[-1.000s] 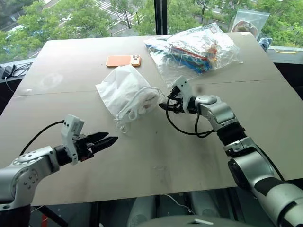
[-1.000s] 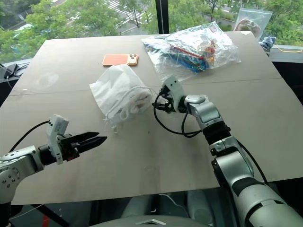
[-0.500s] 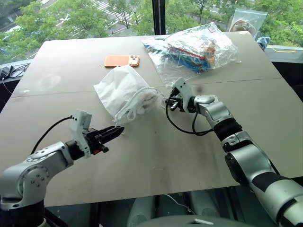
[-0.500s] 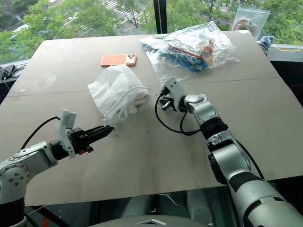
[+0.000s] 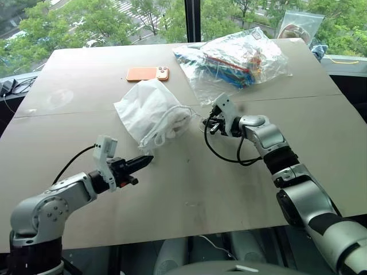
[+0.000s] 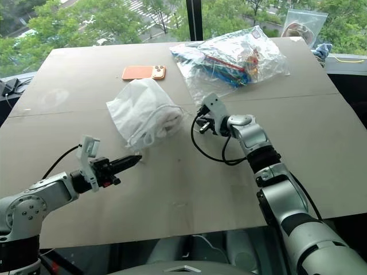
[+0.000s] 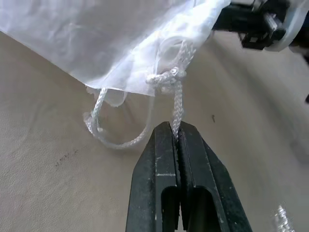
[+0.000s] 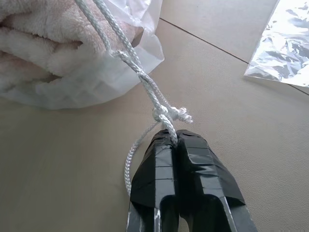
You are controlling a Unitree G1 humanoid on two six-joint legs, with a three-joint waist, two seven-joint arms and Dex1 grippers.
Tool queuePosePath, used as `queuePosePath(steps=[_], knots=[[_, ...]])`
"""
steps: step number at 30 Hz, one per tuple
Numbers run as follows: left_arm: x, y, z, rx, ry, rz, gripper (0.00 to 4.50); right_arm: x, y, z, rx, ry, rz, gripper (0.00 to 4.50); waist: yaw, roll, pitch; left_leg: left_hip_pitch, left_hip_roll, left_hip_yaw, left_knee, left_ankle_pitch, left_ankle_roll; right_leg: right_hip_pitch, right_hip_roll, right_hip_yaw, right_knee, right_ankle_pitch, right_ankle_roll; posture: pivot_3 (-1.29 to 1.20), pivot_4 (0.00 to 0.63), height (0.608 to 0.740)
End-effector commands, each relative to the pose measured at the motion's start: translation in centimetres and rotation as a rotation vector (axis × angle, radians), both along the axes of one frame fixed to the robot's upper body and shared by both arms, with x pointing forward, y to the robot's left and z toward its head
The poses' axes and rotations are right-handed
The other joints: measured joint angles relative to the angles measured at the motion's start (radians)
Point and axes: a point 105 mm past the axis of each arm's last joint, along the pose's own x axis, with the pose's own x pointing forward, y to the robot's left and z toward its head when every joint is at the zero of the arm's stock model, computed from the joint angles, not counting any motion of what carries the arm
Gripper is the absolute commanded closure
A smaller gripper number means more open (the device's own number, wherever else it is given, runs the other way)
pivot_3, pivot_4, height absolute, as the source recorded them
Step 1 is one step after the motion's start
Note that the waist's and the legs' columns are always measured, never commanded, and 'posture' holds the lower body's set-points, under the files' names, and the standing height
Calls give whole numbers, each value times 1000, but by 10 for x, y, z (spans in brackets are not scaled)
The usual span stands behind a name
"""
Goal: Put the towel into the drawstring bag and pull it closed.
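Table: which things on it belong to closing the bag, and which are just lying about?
In the job:
- drawstring bag
- towel inside it
- cords, one pinched by the left end effector, one by the right end effector

Lying about:
- orange phone
- clear plastic bag of colourful items
- small zip bag

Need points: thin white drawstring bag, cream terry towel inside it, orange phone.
thin white drawstring bag (image 5: 144,104), left eye view, on its bulging upper fabric.
cream terry towel (image 8: 43,34), right wrist view, on the folded pile showing at the bag's mouth.
orange phone (image 5: 146,73), left eye view, on the middle of its back.
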Motion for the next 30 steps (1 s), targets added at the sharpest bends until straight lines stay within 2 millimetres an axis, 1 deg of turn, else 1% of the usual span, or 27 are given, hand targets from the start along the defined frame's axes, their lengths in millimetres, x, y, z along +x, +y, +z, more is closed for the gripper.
queuePosePath(steps=[1,3,7,9,10,12,13,19,24,26,29,30], knots=[[5,26,40,-183,-55,55,4448,0,0,14,26,-43,4,4500,0,0,0,0,0,0,0,0,0,0,0,0,0,0,0,0,150,740],[9,36,50,-229,-57,80,4448,0,-1,15,26,-46,0,4500,0,0,0,0,0,0,1,0,0,0,0,0,1,0,0,0,150,740],[9,46,59,-249,-45,82,4448,4,-7,20,29,-68,-29,4500,-6,0,0,0,-1,0,1,0,0,0,-1,0,0,0,0,0,150,740],[11,55,65,-289,-55,113,4448,7,-12,27,34,-91,-52,4500,-8,0,0,0,-1,0,1,0,0,0,-1,0,1,0,0,0,150,740],[12,58,69,-304,-64,122,4448,8,-15,31,32,-110,-67,4500,-8,0,0,0,-1,-1,1,0,0,0,-1,-1,1,0,0,0,150,740],[18,70,83,-361,-103,171,4448,11,-23,48,57,-152,-107,4500,-9,0,0,0,-1,-1,1,0,-1,0,-1,-1,1,0,0,0,150,740],[20,74,87,-380,-114,187,4448,12,-25,53,63,-164,-117,4500,-9,0,0,0,-1,-1,1,0,-1,0,-1,-1,1,0,0,0,150,740],[36,85,115,-514,-180,262,4448,13,-39,83,78,-252,-173,4500,-13,-1,0,0,-1,-1,1,0,-1,0,-1,-1,1,0,0,0,150,740],[46,89,127,-541,-189,296,4448,15,-46,99,92,-288,-204,4500,-22,-1,0,0,-1,-1,1,0,-1,0,-1,-1,2,0,0,0,150,740],[51,97,135,-559,-210,329,4448,19,-55,104,81,-319,-242,4500,-22,-1,0,0,-1,-1,2,0,-1,-1,-1,-1,3,0,0,0,150,740],[57,101,147,-554,-241,341,4448,24,-68,117,88,-364,-299,4500,-23,-1,0,0,-1,-1,2,1,-1,-1,-1,-1,4,0,0,0,150,740],[62,101,157,-560,-273,347,4448,24,-74,131,110,-400,-320,4500,-24,-1,0,0,-1,0,2,1,-1,-1,-1,-1,4,0,0,0,150,740]])
